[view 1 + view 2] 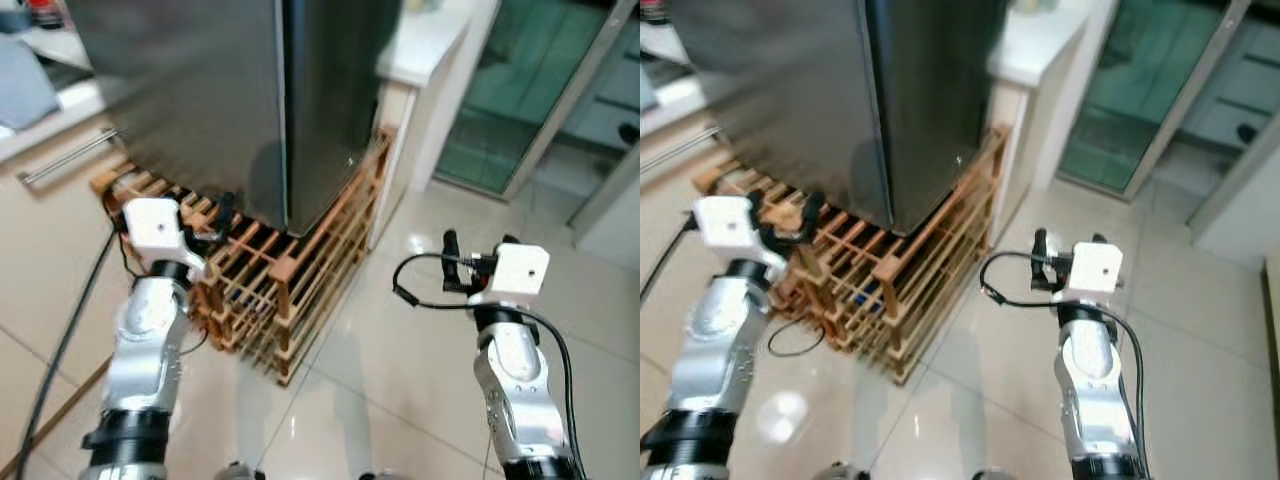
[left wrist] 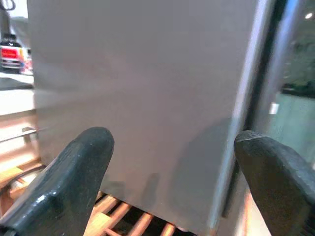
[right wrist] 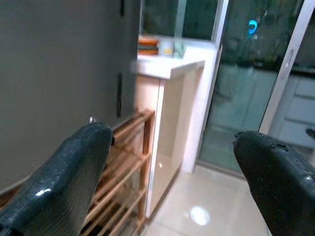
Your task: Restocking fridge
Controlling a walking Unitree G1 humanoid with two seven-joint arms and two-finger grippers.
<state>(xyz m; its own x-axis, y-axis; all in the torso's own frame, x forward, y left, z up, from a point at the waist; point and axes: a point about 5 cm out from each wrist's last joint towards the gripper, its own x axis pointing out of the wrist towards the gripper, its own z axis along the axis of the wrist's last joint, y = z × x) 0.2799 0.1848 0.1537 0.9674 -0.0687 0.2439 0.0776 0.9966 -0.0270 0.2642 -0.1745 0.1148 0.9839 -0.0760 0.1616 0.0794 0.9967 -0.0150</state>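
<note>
A tall grey steel fridge [image 1: 200, 90] stands shut on a stack of wooden slatted pallets [image 1: 290, 290]. My left gripper [image 1: 213, 226] is raised in front of the fridge's lower front, just above the pallets' near edge, open with nothing between its fingers. In the left wrist view the fridge front [image 2: 147, 88] lies close ahead between the spread fingers [image 2: 74, 182]. My right gripper [image 1: 480, 248] hovers over the tiled floor to the right of the pallets, open and empty. The right wrist view looks past the fridge's side [image 3: 54, 73].
A white counter [image 1: 425, 45] with a cabinet below adjoins the fridge's right side. A glass sliding door [image 1: 520, 80] is at the far right. A black cable [image 1: 70, 330] hangs from my left arm's wrist, near a drawer handle [image 1: 65, 160]. Glossy tiles [image 1: 400, 380] lie ahead.
</note>
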